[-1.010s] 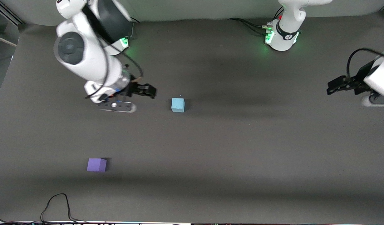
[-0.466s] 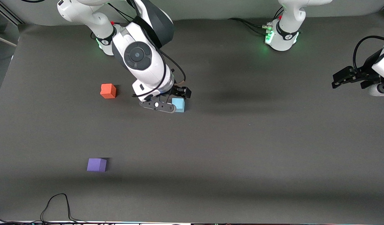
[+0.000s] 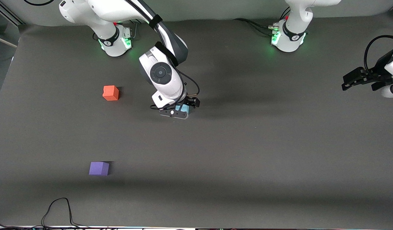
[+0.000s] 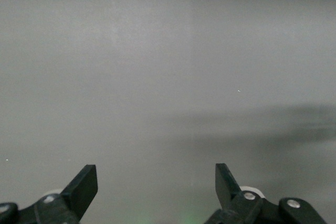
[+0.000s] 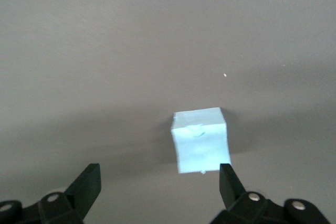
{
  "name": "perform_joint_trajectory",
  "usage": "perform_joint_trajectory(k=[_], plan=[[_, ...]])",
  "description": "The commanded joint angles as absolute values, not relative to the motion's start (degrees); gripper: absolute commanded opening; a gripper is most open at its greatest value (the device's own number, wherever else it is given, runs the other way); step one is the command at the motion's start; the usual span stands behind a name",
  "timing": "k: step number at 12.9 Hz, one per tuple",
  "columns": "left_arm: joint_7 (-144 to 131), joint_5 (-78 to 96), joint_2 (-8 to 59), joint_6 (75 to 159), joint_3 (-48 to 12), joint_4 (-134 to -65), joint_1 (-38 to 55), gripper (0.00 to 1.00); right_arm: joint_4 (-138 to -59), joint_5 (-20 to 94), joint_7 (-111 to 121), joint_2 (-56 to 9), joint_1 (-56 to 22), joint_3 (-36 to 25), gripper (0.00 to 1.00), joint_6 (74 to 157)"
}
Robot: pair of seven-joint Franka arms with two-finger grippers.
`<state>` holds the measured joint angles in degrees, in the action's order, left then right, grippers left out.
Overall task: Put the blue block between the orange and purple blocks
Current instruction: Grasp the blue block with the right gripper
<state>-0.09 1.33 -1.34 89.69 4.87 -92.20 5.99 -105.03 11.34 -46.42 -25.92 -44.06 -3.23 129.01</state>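
Observation:
The light blue block (image 3: pixel 185 109) sits on the dark table mat, mostly covered by my right gripper (image 3: pixel 179 109), which hovers low over it. In the right wrist view the blue block (image 5: pixel 200 140) lies just ahead of the open right gripper (image 5: pixel 157 183), close to one fingertip (image 5: pixel 229 179) and not between the fingers. The orange block (image 3: pixel 110 93) sits toward the right arm's end of the table. The purple block (image 3: pixel 99 168) sits nearer to the front camera than the orange one. My left gripper (image 3: pixel 354 79) waits open and empty at the left arm's end; its wrist view (image 4: pixel 156 183) shows only bare mat.
A black cable (image 3: pixel 57 207) loops on the mat at the edge nearest the front camera, near the purple block. The two arm bases (image 3: pixel 115 40) (image 3: pixel 289 36) stand along the table's back edge.
My right arm has swung from over the orange block's spot to the blue block and lowered over it, uncovering the orange block. My left gripper has drifted slightly outward.

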Motion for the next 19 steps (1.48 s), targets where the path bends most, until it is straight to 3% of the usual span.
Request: perform_joint_trajectory(k=[1,10,12,16,19], plan=[[0.8,0.5,0.3,88.5,5.5,-89.3,7.0,1.0,-112.2,9.6,-43.9,-24.7,-45.6,-4.0,1.0,135.9],[1.4,-0.3,-0.8,88.6,4.9,-91.1,6.9,1.0,-116.8,9.6,-44.6,-29.1,-47.7,-4.2,0.99,147.1],[2.4,-0.2,-0.8,88.5,4.9,-91.1,6.8,1.0,-116.6,9.5,-43.9,-30.3,-47.5,-4.4,0.94,149.7],[4.2,-0.2,-0.8,88.5,5.0,-91.1,6.7,1.0,-116.4,9.4,-44.0,-30.0,-47.1,-4.5,0.63,149.5],[6.1,-0.3,-0.6,88.0,5.2,-90.9,6.6,1.0,-114.5,9.4,-42.3,-24.5,-47.1,-7.3,0.62,141.8]])
